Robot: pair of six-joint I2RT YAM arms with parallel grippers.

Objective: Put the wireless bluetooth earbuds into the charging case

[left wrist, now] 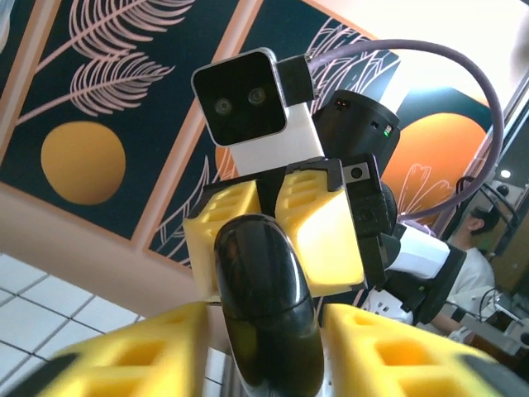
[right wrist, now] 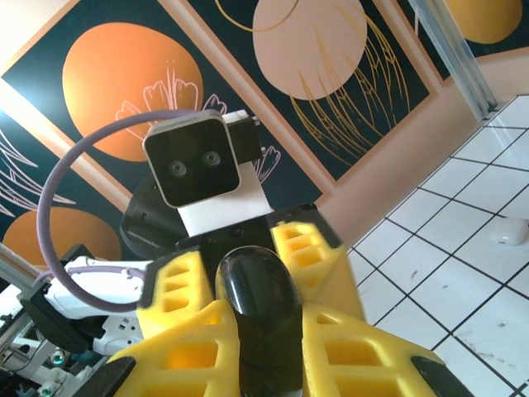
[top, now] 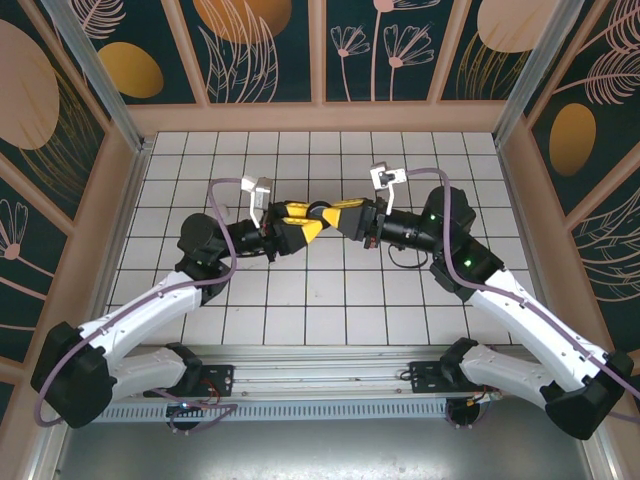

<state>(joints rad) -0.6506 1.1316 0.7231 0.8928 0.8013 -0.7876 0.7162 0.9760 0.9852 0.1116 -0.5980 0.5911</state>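
The black glossy charging case (left wrist: 263, 298) hangs in mid-air above the tiled table, where both grippers meet tip to tip. My right gripper (right wrist: 266, 318) is shut on the charging case (right wrist: 258, 306), its yellow fingers (right wrist: 186, 356) pressed against both sides. My left gripper (left wrist: 269, 318) stands open around the other end, with a gap between each yellow finger (left wrist: 397, 347) and the case. From above, the left gripper (top: 305, 223) and the right gripper (top: 338, 216) face each other at the table's middle. A small whitish earbud (right wrist: 506, 234) lies on a tile.
White tiles (top: 330, 300) cover the table, with patterned walls (top: 380, 50) close on three sides. Both arms' bases stand at the near edge on a metal rail (top: 320, 370). Purple cables loop off both wrists.
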